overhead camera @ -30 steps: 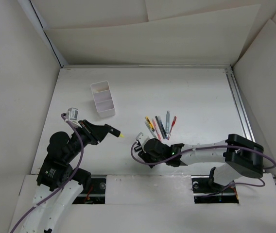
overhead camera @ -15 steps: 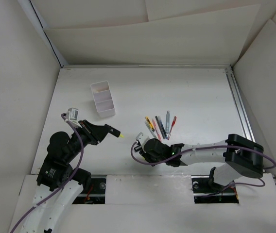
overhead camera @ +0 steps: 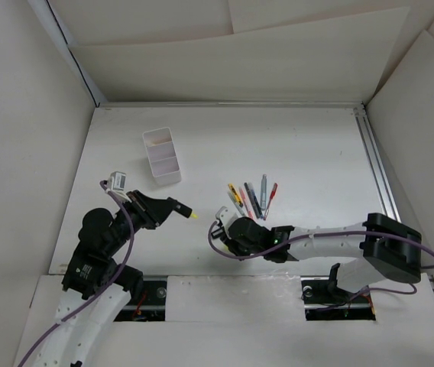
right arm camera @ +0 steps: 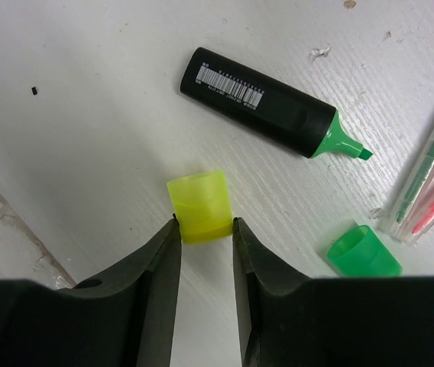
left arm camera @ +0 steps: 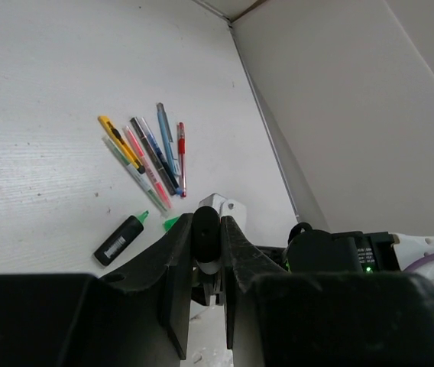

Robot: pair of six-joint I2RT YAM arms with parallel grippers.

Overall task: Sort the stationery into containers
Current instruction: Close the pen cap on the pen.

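1. Surface: we record a white table, boxed in by plain white wall panels, with a metal rail along its right edge.
2. Container: a white box with three compartments stands at the far left of the table, well apart from both arms. We cannot tell what is inside it.
3. Loose stationery: a fan of pens lies right of centre. Just near of it are a black highlighter with a green tip, lying flat, and a green cap beside the pens.
4. Left arm: it is folded at the near left corner, wrist pointing right and slightly away. The left gripper has its fingers pressed onto the black body of a yellow-tipped highlighter, which sticks out forward and appears to be held off the table.
5. Right arm: it is stretched low and leftward along the near edge from its base at the right. The right gripper points down at the table, and its fingers pinch a yellow cap from both sides. The cap sits near the green-tipped highlighter without touching it.
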